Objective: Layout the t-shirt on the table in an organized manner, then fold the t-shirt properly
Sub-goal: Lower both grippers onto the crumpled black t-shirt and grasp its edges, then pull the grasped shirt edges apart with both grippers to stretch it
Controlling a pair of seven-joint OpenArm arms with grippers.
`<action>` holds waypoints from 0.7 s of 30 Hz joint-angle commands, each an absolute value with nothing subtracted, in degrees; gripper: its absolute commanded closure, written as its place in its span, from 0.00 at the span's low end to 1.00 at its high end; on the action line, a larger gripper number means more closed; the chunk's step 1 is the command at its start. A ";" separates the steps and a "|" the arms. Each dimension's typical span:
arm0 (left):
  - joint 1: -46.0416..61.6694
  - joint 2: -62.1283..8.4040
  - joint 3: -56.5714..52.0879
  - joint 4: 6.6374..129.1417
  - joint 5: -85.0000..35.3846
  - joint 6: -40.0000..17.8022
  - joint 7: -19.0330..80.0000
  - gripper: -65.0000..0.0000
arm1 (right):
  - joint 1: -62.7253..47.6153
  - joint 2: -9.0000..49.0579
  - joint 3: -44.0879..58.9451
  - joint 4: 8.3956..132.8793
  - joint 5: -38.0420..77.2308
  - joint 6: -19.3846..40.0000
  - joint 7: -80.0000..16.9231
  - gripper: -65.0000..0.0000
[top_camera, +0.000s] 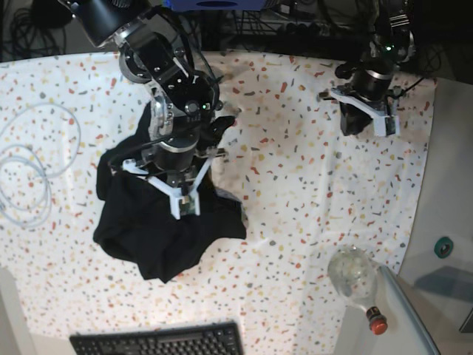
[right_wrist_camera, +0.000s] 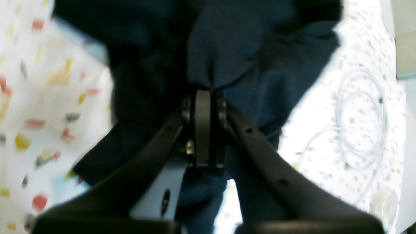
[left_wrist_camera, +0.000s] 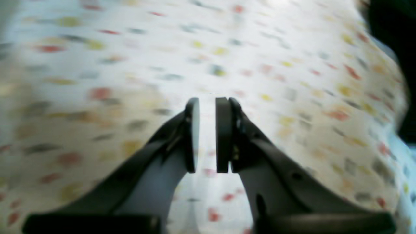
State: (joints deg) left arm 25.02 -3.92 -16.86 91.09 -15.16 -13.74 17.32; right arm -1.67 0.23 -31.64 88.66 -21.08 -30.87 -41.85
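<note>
The right gripper [right_wrist_camera: 203, 97] pinches a fold of the crumpled t-shirt [right_wrist_camera: 227, 48]. The left gripper [left_wrist_camera: 208, 104] hangs above the table [left_wrist_camera: 130, 65], jaws slightly parted, holding nothing.

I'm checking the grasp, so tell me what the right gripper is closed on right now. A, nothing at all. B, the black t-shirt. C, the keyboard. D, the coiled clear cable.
B: in the right wrist view the right gripper has its jaws shut on a bunched fold of the t-shirt.
</note>
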 commanded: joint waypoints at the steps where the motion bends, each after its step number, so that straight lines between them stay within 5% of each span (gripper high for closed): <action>1: 24.84 -3.91 -15.16 91.91 -14.46 -14.02 15.78 0.88 | -0.75 0.31 -30.29 91.47 -22.11 -31.34 -40.48 1.00; 10: 14.46 0.66 4.35 90.95 -11.21 -13.93 15.69 0.88 | 2.24 5.23 -15.34 93.05 -22.11 -19.47 -40.04 1.00; 14: 7.16 4.35 12.88 85.58 -11.21 -13.85 15.87 0.88 | 4.26 8.22 -11.21 92.70 -22.11 -18.51 -39.96 1.00; 19: -3.12 6.20 25.36 67.03 -11.21 -6.29 15.52 0.89 | 6.11 11.47 -10.51 92.26 -22.11 -18.51 -39.96 1.00; 21: -6.11 6.46 29.14 60.18 -11.74 -2.86 15.52 0.97 | 7.25 12.26 -10.51 91.65 -22.11 -18.51 -39.96 1.00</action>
State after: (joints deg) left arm -5.39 6.17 29.36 58.96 -11.44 -2.90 16.45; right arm 5.72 11.86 -10.72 90.94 -21.06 -18.35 -41.36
